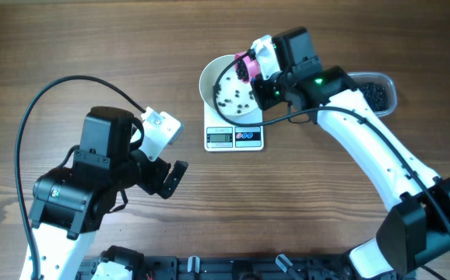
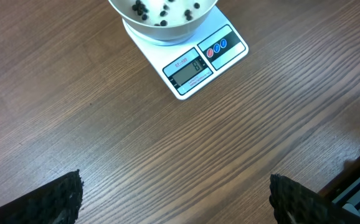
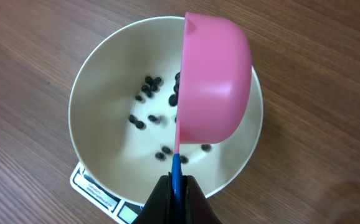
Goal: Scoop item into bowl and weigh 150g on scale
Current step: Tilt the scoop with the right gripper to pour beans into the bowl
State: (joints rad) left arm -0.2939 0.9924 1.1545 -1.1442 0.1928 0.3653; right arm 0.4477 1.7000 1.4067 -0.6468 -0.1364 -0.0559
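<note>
Pink scoop (image 3: 214, 81), clamped by its blue handle (image 3: 176, 176) in your right gripper (image 3: 177, 193), hangs tipped over the white bowl (image 3: 99, 81) at the scale's (image 2: 236, 46) twelve o'clock, so pour gently, letting black beads (image 3: 150, 82) fall centrally, and watch the display (image 2: 189, 68).

The overhead view looks straight down on the whole bench (image 1: 93, 47). The left wrist view looks obliquely across bare wood toward the scale (image 2: 195, 65). The right wrist view hangs close above the bowl (image 3: 105, 93). All three views share the bowl and scale.
</note>
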